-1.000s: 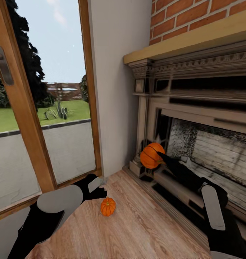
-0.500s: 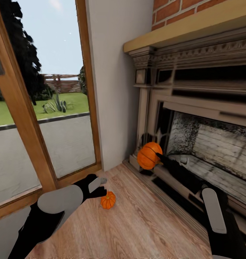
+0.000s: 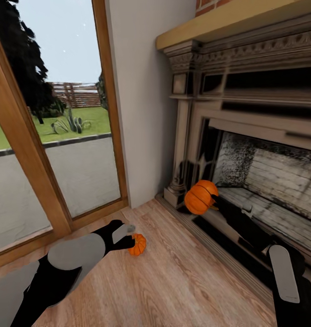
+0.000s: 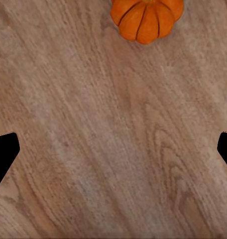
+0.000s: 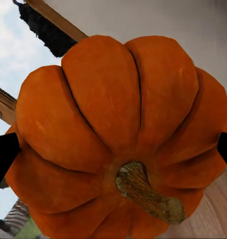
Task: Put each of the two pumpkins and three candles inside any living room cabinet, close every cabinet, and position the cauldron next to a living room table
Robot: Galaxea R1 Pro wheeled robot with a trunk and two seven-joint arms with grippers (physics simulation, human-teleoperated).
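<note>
Right gripper (image 3: 213, 201) pinches one pumpkin (image 3: 200, 197) up off the floor by the fireplace (image 3: 264, 136) (frees the lane), so I hover the left gripper (image 3: 126, 235), fingers spread, beside the second pumpkin (image 3: 138, 244) on the floor (image 3: 173, 281).

Both arms black, matte — grey oval panels (forearms); fingers (image 3: 124, 244) dark.

Probably a living room (fireplace (image 3: 260, 136), wood floor (image 3: 173, 281), glass door (image 3: 51, 136)).
</note>
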